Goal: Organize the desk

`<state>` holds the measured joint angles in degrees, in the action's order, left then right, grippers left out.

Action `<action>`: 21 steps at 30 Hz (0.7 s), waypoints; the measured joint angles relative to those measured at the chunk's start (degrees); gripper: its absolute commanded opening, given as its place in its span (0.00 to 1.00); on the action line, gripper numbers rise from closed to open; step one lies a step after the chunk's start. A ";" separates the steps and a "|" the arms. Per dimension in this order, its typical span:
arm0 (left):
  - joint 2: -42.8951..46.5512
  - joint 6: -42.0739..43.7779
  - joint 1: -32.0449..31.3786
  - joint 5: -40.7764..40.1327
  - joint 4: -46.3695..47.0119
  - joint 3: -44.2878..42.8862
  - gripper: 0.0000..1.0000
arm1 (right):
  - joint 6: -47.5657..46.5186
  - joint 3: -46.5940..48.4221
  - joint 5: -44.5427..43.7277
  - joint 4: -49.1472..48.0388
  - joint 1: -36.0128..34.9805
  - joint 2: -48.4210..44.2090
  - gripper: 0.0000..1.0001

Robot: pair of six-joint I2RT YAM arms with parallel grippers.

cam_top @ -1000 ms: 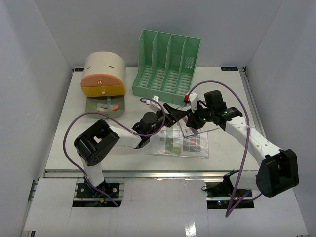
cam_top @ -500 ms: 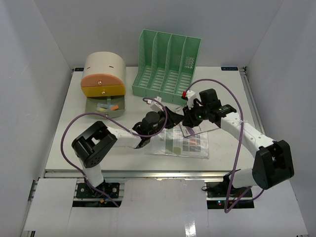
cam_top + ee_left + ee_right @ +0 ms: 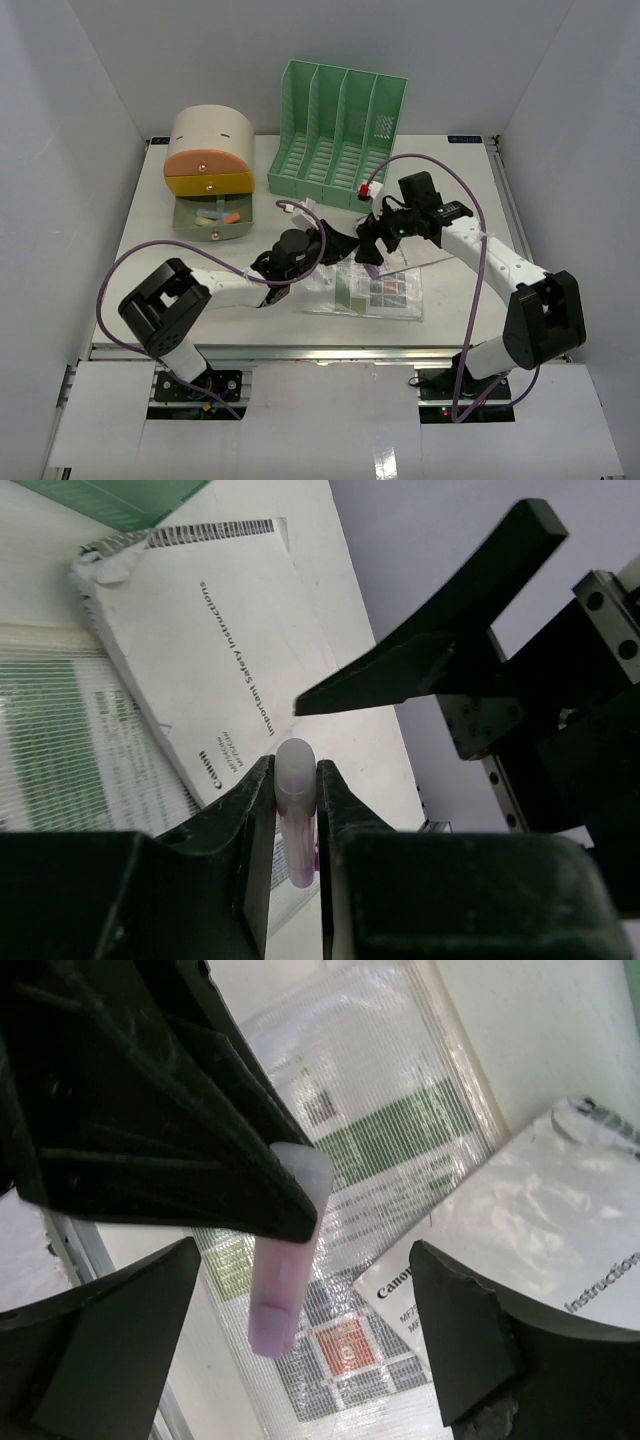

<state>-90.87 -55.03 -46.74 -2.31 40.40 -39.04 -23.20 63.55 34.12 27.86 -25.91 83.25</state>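
Above the middle of the white desk (image 3: 150, 290) my two grippers meet. My left gripper (image 3: 296, 772) is shut on a pale purple translucent stick (image 3: 296, 810), pinching its upper end; the lower end hangs free. In the right wrist view the same stick (image 3: 281, 1305) pokes out below the left gripper's black fingers (image 3: 150, 1130). My right gripper (image 3: 303, 1252) stands open, one finger on each side of the stick and apart from it. From above, the left gripper (image 3: 342, 243) and right gripper (image 3: 371, 247) sit close together over a clear mesh pouch (image 3: 375, 295).
A white Canon booklet (image 3: 220, 650) in plastic wrap lies partly on the mesh pouch of printed sheets. A green slotted file rack (image 3: 340, 135) stands at the back. A cream-and-orange drawer box (image 3: 208, 165) stands back left, its bottom drawer (image 3: 215, 218) open with small coloured items.
The left gripper closed on the purple stick, and the right gripper, shut on it before, has opened and let go. Both arms shifted slightly left.
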 measured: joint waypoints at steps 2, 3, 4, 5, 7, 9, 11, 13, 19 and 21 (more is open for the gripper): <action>3.71 -0.39 2.58 0.35 -1.19 3.43 0.00 | -3.73 0.80 2.39 1.92 0.02 -0.17 0.90; 5.50 -0.69 4.53 0.84 -1.60 5.02 0.00 | -5.78 0.93 3.59 2.87 0.09 -0.44 0.90; 7.74 -0.94 6.84 1.81 -2.16 7.01 0.00 | -7.61 0.92 4.58 3.96 0.21 -0.83 0.90; 10.23 -1.11 9.31 2.65 -3.18 8.94 0.00 | -9.15 0.85 5.37 4.89 0.38 -1.45 0.90; 15.14 -1.29 14.46 3.92 -5.84 11.85 0.00 | -11.64 0.55 6.62 6.11 0.86 -3.08 0.90; 19.71 -1.18 20.47 5.12 -8.84 13.07 0.00 | -13.53 -0.16 7.75 6.58 1.58 -4.98 0.90; 24.37 -1.20 25.83 6.92 -12.30 13.12 0.00 | -14.81 -1.38 8.78 6.82 2.67 -6.62 0.90; 28.58 -1.48 32.49 7.90 -15.52 12.67 0.00 | -15.80 -2.86 10.00 6.80 4.33 -7.63 0.90; 29.97 -4.25 50.62 11.32 -23.72 9.00 0.00 | -16.82 -8.79 13.74 6.65 10.76 -9.19 0.90; 27.76 -5.44 55.62 12.09 -25.37 7.96 0.00 | -16.87 -10.41 15.25 6.25 13.22 -9.55 0.90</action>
<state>-63.11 -60.46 8.88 9.79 15.03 -31.09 -40.07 53.15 49.37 34.11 -12.69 73.70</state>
